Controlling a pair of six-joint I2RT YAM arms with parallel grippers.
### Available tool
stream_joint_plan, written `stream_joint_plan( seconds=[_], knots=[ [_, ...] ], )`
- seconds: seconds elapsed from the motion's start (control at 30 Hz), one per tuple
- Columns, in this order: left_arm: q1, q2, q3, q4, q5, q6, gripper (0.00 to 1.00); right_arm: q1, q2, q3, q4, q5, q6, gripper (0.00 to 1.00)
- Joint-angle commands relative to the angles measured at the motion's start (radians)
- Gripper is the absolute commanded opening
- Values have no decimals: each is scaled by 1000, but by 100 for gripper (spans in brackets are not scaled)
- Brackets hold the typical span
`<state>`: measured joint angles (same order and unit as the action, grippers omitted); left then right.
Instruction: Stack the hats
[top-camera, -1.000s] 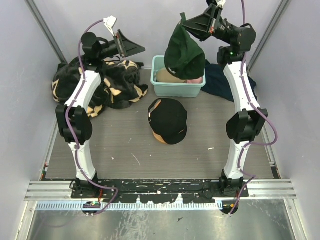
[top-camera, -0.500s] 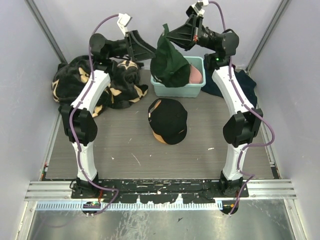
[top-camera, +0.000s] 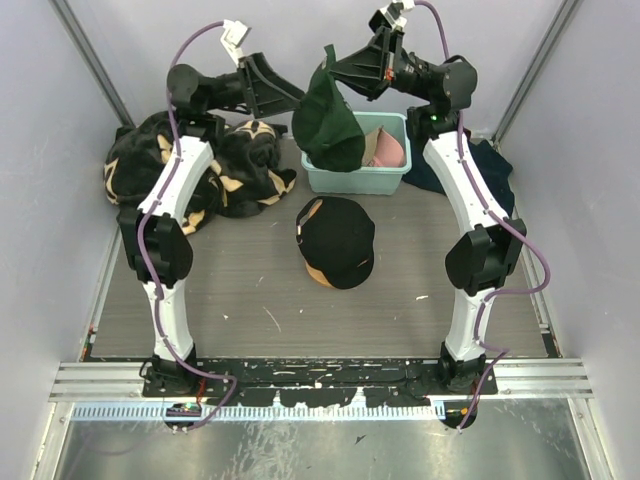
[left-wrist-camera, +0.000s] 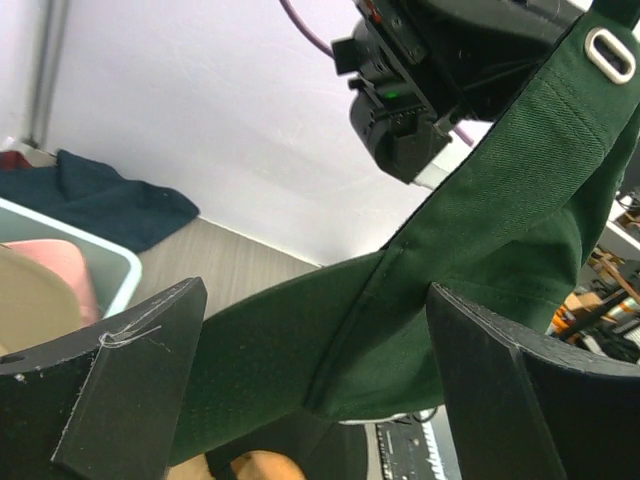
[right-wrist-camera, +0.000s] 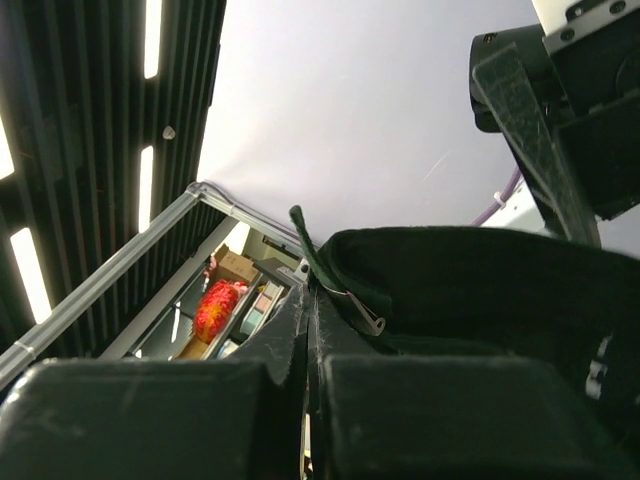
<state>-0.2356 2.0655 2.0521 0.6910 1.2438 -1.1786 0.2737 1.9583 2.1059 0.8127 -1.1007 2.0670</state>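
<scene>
Dark green cap (top-camera: 330, 125), hanging high from the right claw (top-camera: 332, 66). Clamped together there on the back strap (metal buckle plain in the left wrist view). Dangling above the left part of the teal bin (top-camera: 350, 182), long axis almost upright: strap end on top, crown and brim below.

Opposite, the left claw (top-camera: 288, 95), with fingers (left-wrist-camera: 130, 400) spread wide and gripping nothing. Pointed at the hanging cloth from the left, and close: in its own view, the green band crossing the gap between the two fingers. Cannot tell whether touching either one. Looks like a handover, probably needing only a closing of the left claw.

Elsewhere: black cap (top-camera: 337, 238) flat on the table (top-camera: 230, 290), just on the near side of the bin. Pink cap (top-camera: 392, 150) and tan cap (top-camera: 371, 140) inside the bin.
</scene>
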Motion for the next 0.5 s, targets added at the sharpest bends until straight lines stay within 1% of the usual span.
stream_joint_plan(
  seconds=[0.0, 0.13, 0.3, 0.47],
  knots=[
    [23, 26, 74, 19, -13, 25, 98, 15, -92, 24, 27, 44, 213, 1],
    [22, 37, 101, 34, -11, 22, 98, 34, -104, 5, 21, 53, 213, 1],
    [27, 52, 121, 19, -13, 32, 98, 67, -105, 23, -4, 68, 202, 1],
    [45, 87, 136, 23, -27, 4, 98, 104, -109, 28, -13, 89, 200, 1]
  ],
)
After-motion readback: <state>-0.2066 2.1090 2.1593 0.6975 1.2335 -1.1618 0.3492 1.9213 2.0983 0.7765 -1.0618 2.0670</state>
